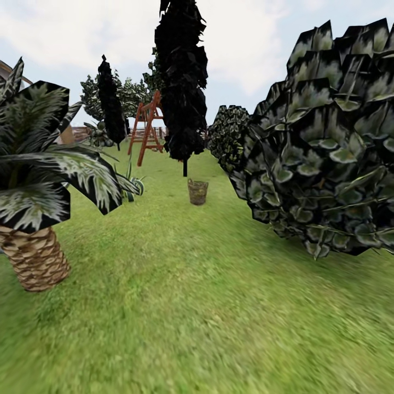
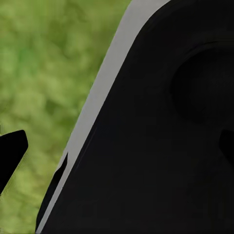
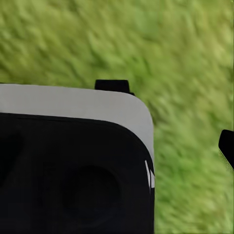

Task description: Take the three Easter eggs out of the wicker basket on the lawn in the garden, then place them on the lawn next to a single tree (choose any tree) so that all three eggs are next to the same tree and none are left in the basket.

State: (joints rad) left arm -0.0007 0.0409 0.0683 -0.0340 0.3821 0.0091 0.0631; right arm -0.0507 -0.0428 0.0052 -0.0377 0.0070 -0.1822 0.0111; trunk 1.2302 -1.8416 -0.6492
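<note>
The wicker basket point(image 1: 197, 191) stands upright on the lawn point(image 1: 180, 306), well ahead of me near the middle of the head view. It is small and tan. The three Easter eggs are hidden; I cannot see into the basket from here. The tree with the thick grey-brown trunk is out of view. My left gripper point(image 2: 117, 161) hangs over grass beside the robot's dark body, one black fingertip point(image 2: 10, 155) at the picture's edge. My right gripper point(image 3: 122, 146) has a fingertip point(image 3: 227, 147) far out at the other edge. Both hold nothing.
A short palm with a scaly trunk point(image 1: 34, 257) stands close on the left. A big leafy bush point(image 1: 328, 148) crowds the right. A narrow black cypress point(image 1: 183, 82) rises just behind the basket, and an orange wooden frame point(image 1: 146, 128) stands farther back. A grass corridor leads to the basket.
</note>
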